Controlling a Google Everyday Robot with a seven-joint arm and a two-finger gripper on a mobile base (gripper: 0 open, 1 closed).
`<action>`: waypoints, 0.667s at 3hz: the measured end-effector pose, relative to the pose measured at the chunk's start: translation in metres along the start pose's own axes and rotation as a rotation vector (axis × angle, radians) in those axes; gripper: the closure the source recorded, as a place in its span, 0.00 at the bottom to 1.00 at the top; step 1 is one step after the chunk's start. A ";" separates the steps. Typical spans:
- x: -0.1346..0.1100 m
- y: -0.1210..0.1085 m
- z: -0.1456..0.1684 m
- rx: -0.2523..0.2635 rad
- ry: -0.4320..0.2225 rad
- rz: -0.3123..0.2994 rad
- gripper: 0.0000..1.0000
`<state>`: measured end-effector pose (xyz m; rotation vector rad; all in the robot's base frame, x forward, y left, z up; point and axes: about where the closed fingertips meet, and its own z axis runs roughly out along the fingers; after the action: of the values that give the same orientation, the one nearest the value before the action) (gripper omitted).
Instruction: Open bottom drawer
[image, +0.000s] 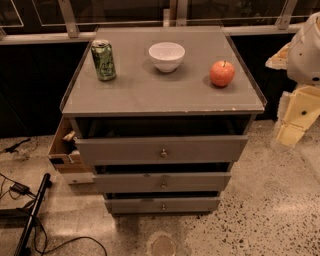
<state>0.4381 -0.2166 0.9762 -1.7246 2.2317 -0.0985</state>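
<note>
The bottom drawer is the narrowest grey front, lowest on the cabinet, with a small round metal knob at its centre. It stands slightly proud of the cabinet body, with a dark gap above it. The mid-width drawer and the widest top drawer sit above it, each pulled out a little. My gripper, pale yellow under a white arm housing, hangs at the right edge of the view. It is to the right of the cabinet, higher than the cabinet top, and touches nothing.
On the cabinet top stand a green can, a white bowl and a red apple. A cardboard box sits against the cabinet's left side. Cables and a black pole lie on the floor at the left.
</note>
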 end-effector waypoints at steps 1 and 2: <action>0.000 0.000 0.000 0.000 0.000 0.000 0.00; 0.000 0.000 0.000 0.000 0.000 0.000 0.18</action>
<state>0.4382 -0.2166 0.9763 -1.7245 2.2317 -0.0986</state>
